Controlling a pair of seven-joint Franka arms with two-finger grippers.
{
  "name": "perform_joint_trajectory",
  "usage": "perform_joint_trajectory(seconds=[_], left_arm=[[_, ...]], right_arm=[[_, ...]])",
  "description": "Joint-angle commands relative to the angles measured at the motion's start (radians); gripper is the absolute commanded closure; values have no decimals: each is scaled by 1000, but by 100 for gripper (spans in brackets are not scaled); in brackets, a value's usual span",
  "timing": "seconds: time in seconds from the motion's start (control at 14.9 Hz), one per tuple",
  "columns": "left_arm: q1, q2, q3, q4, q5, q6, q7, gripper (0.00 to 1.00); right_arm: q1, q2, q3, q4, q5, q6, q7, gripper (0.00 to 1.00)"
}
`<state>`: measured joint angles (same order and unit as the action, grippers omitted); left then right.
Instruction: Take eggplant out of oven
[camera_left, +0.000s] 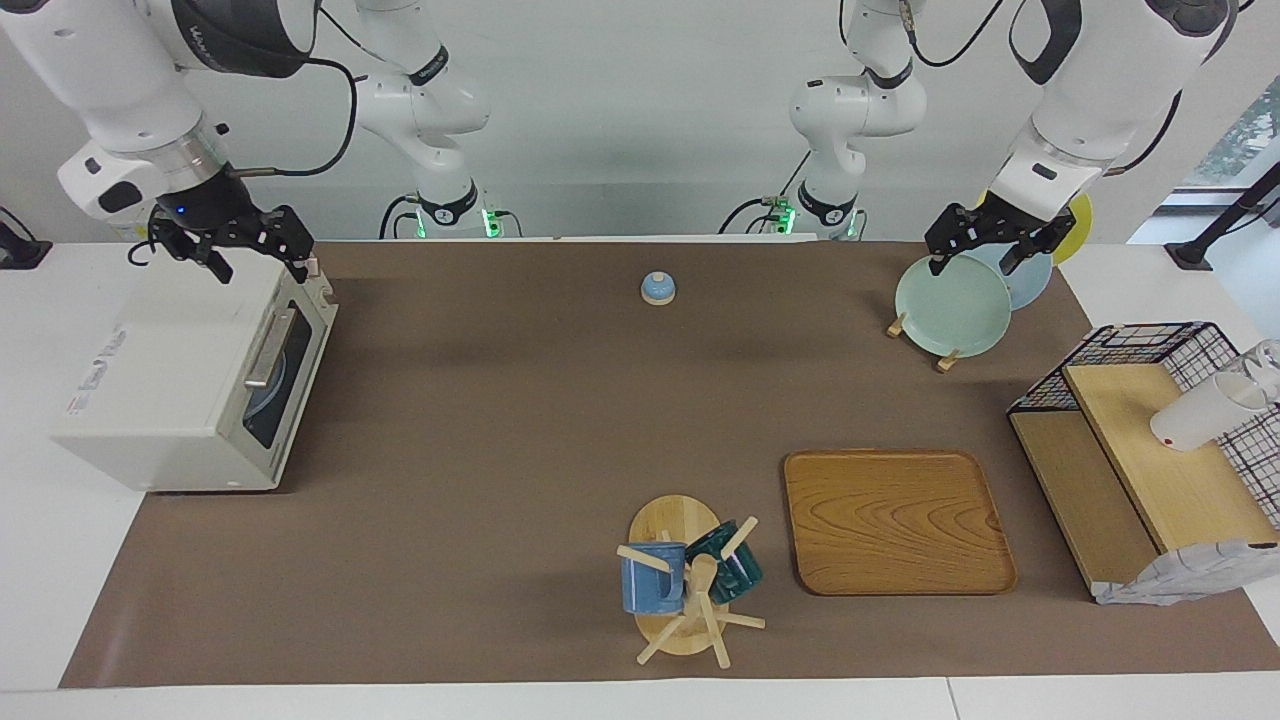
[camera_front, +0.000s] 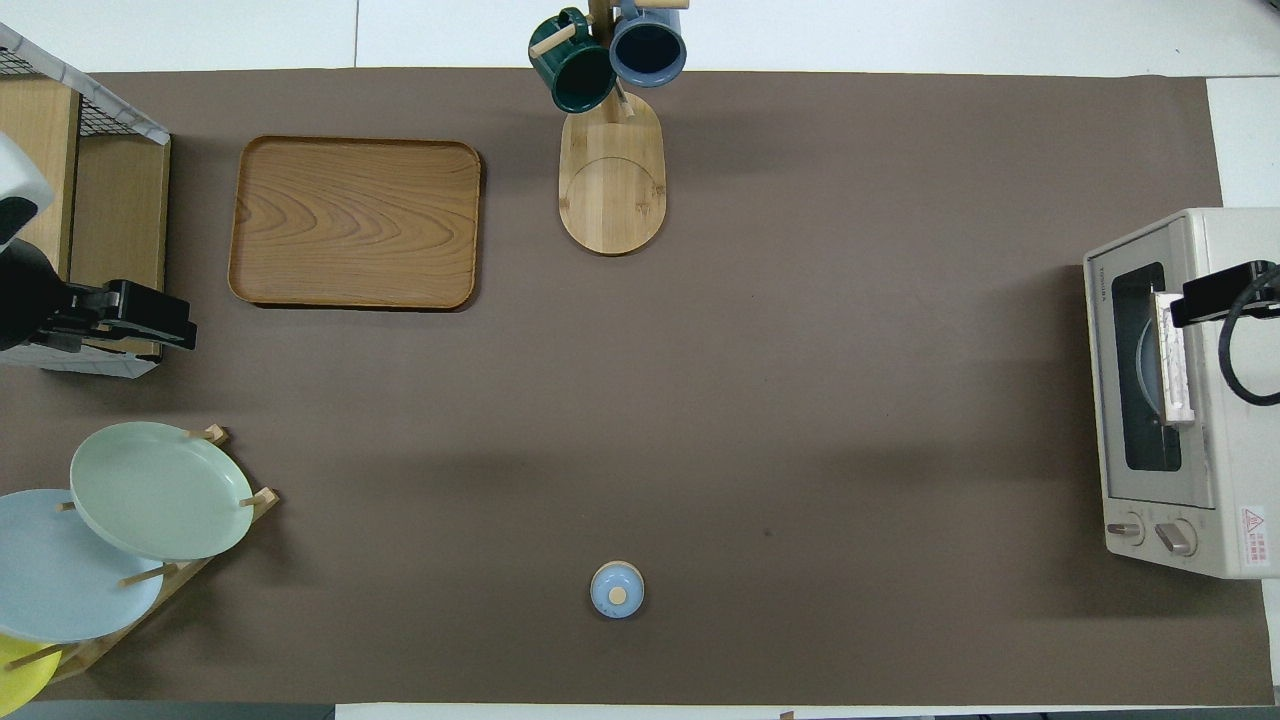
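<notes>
Eggplant unseen inside the shut oven; I expect it glossy, slippery, firm: grip mid-body. Right gripper over the oven and left gripper over the plates both open, empty.

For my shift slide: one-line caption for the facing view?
Right gripper open above closed off-white toaster oven; left gripper waits over pale green plate.

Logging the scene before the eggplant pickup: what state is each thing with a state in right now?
oven: door shut, a plate showing through its window
eggplant: not visible
right gripper: above the oven's top, holding nothing
left gripper: jaws open, empty, above the plate rack, waiting
wooden tray: empty
mugs: two, hung on the mug tree
</notes>
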<state>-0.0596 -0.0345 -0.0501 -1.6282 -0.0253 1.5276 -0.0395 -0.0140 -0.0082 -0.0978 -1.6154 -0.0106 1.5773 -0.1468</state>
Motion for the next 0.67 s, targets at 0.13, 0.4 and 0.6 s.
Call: perform_joint_trajectory(seconds=[0.13, 0.4, 0.6], left_arm=[[7, 7, -1, 21, -8, -24, 3, 0], [7, 7, -1, 21, -8, -24, 3, 0], [7, 7, -1, 21, -8, -24, 3, 0]], right_arm=[[3, -62, 4, -107, 14, 74, -158, 100], [9, -41, 6, -181, -122, 162, 177, 100], [0, -26, 6, -221, -147, 188, 263, 100]])
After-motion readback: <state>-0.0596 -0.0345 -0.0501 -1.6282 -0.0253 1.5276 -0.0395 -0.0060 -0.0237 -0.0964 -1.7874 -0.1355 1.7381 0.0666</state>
